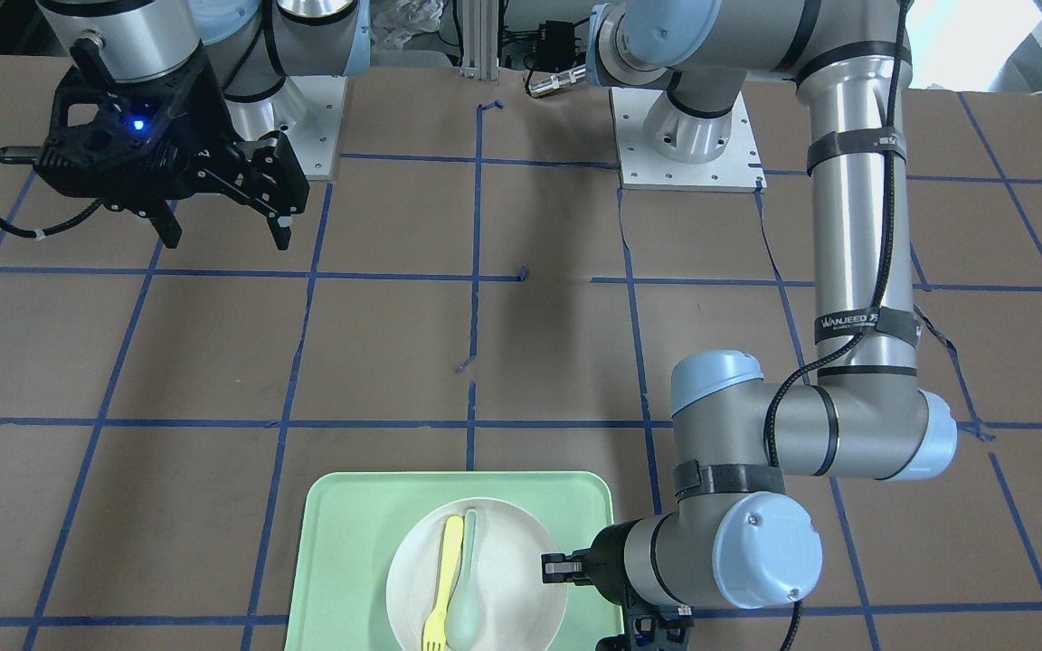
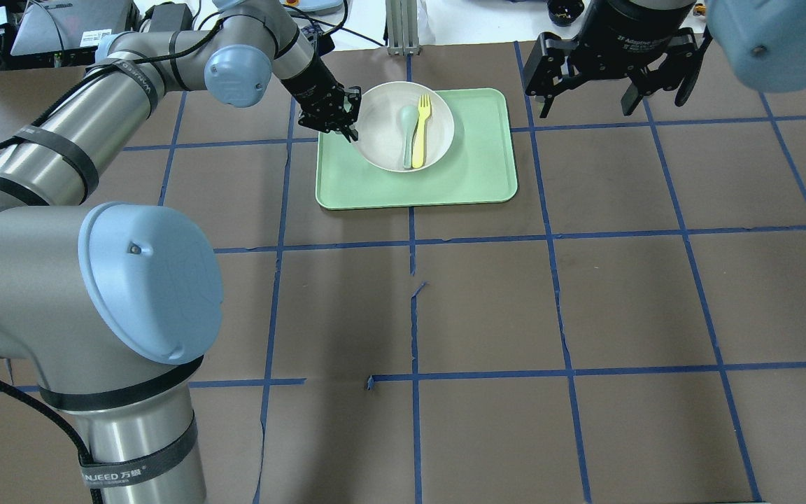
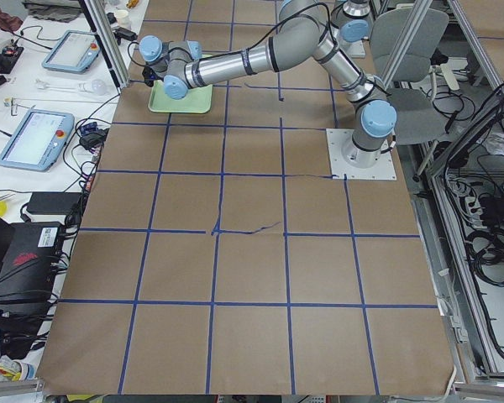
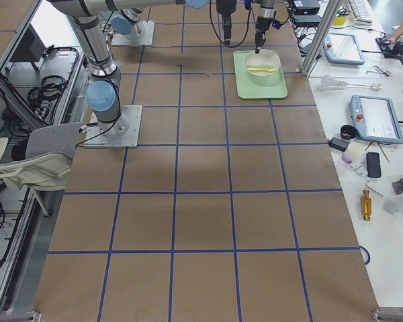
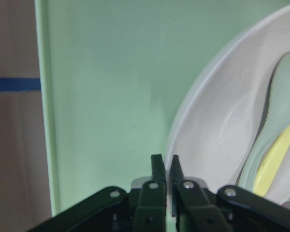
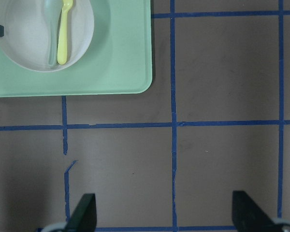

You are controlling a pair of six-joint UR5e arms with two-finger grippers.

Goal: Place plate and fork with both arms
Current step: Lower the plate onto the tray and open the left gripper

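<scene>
The off-white plate (image 2: 385, 143) sits on a pale green tray (image 2: 476, 175) at the far side of the table. The yellow fork (image 2: 420, 133) lies in the plate next to a grey-green spoon (image 2: 407, 136). My left gripper (image 2: 349, 129) is at the plate's left rim. In the left wrist view the left gripper (image 5: 166, 169) has its fingers shut on the plate's rim (image 5: 203, 140), with the fork (image 5: 275, 166) to the right. My right gripper (image 2: 609, 98) is open and empty, raised above the table right of the tray; it also shows in the front view (image 1: 224, 231).
The table is brown paper marked with a blue tape grid (image 2: 413, 241). The right wrist view shows the tray (image 6: 121, 72) and plate (image 6: 19, 46) ahead and to the left of the right gripper (image 6: 166, 212). The left arm's elbow (image 1: 847, 425) hangs over the table.
</scene>
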